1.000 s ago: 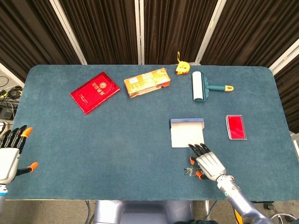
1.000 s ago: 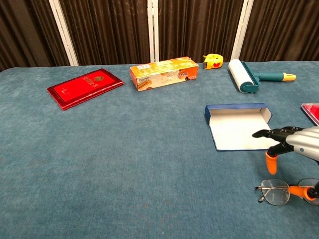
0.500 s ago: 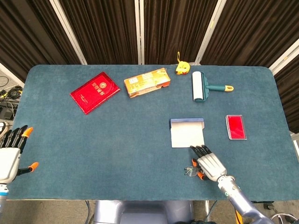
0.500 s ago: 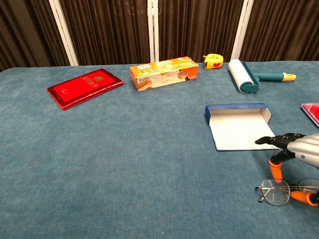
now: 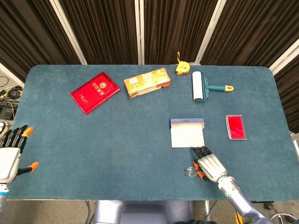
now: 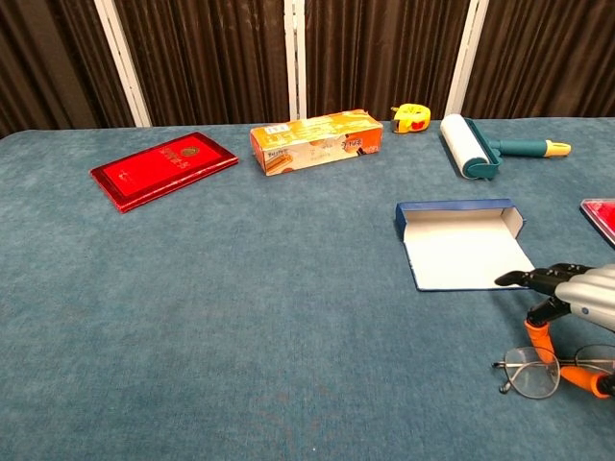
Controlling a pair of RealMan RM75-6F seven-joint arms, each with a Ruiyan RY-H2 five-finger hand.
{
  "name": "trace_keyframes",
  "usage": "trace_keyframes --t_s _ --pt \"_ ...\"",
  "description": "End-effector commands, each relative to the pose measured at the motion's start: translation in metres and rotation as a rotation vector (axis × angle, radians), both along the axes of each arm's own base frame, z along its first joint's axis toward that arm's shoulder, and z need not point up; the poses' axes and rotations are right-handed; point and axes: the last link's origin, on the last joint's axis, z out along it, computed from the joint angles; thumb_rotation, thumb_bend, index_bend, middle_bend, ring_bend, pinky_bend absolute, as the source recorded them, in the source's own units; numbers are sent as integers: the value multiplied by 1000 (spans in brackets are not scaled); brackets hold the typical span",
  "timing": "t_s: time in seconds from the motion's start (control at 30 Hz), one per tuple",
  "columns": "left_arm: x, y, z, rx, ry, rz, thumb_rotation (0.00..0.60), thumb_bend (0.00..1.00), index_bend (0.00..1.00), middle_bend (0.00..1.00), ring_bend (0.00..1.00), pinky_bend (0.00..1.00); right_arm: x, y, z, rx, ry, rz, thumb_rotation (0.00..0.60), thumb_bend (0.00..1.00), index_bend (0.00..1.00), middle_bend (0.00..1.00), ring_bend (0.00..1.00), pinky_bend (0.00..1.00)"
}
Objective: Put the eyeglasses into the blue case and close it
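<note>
The eyeglasses [image 5: 191,171] [image 6: 531,373] lie flat on the blue cloth near the table's front edge. Just beyond them the blue case [image 5: 187,133] [image 6: 461,252] lies open, its white inside facing up. My right hand [image 5: 210,165] [image 6: 581,298] hovers low over the glasses' right half with fingers spread; an orange fingertip [image 6: 535,336] meets the top of the left lens rim, and I cannot see a grip. My left hand [image 5: 10,156] hangs off the table's left front corner, fingers apart and holding nothing.
Along the back lie a red booklet [image 5: 95,92], an orange carton [image 5: 146,82], a yellow tape measure [image 5: 181,68] and a lint roller [image 5: 199,86]. A small red card case [image 5: 236,126] lies right of the blue case.
My right hand has sunk and drawn slightly back toward the front edge, bringing its orange fingertip down onto the lens rim. The glasses, case and left hand have not moved.
</note>
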Motion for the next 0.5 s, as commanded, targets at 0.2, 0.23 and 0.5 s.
trace_keyframes --t_s 0.2,0.23,0.5 --pt "0 0 0 -1 2 1 600 0 0 0 0 0 7 0 6 -14 -15 28 600 383 621 0 0 0" --pt "0 0 -1 -2 3 1 600 0 0 0 0 0 8 0 6 -17 -17 31 600 383 625 0 0 0" --pt "0 0 0 0 2 0 600 0 0 0 0 0 21 -12 12 -44 -28 61 600 390 645 0 0 0"
